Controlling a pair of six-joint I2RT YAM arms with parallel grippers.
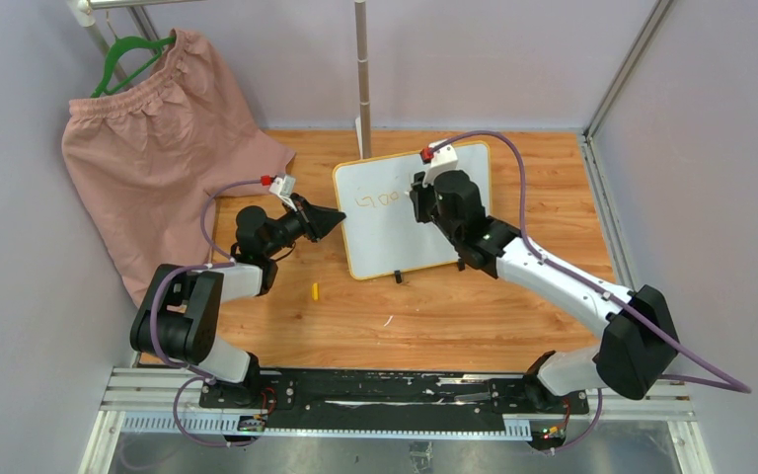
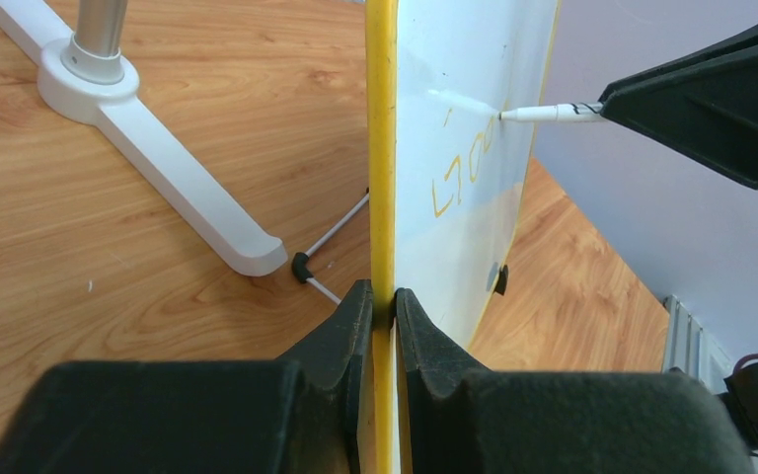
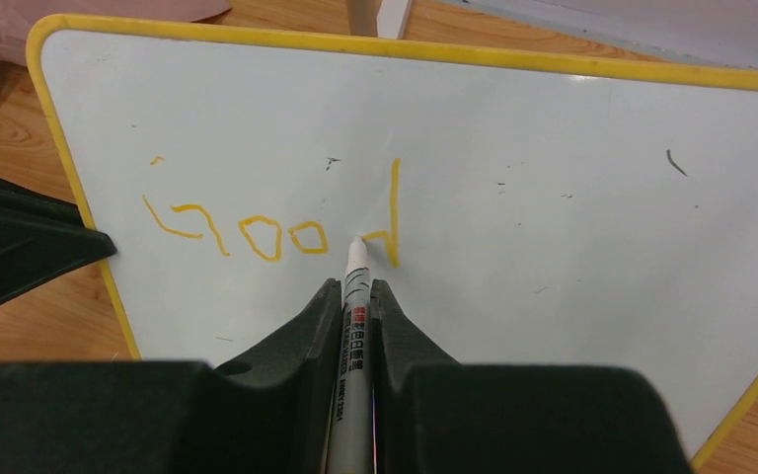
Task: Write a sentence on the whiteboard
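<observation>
My right gripper (image 3: pixel 356 288) was pinched shut on a white marker (image 3: pixel 352 326), which ran straight out between the fingers toward 12 o'clock in my wrist view. Its tip was pressed on the whiteboard (image 3: pixel 572 148) right ahead of me. The tip sat at the small hook beside a tall yellow stroke, the last mark of the sentence (image 3: pixel 257 237), and from there the letters trailed off toward 9 o'clock: two round o's, then an angular G nearest the frame. Only that one word showed, with bare white surface from the tip round to 3 o'clock. My left gripper (image 2: pixel 383 296) was clamped on the board's yellow frame, one finger on each face. In that wrist view the frame ran edge-on to 12 o'clock and the marker came in from 3 o'clock to meet the writing. From above, the left gripper held the board's 9 o'clock edge while the right one hovered over its upper middle, so the board lay between the two. A black clip foot (image 1: pixel 397 277) showed at the board's 6 o'clock edge on the wooden table (image 1: pixel 474 321). A white stand foot (image 2: pixel 158 168) lay just behind the board at 12 o'clock, and a small yellow piece (image 1: pixel 315 290) lay on the wood at 7 o'clock. Pink shorts (image 1: pixel 158 158) hung well off at 10 o'clock.
</observation>
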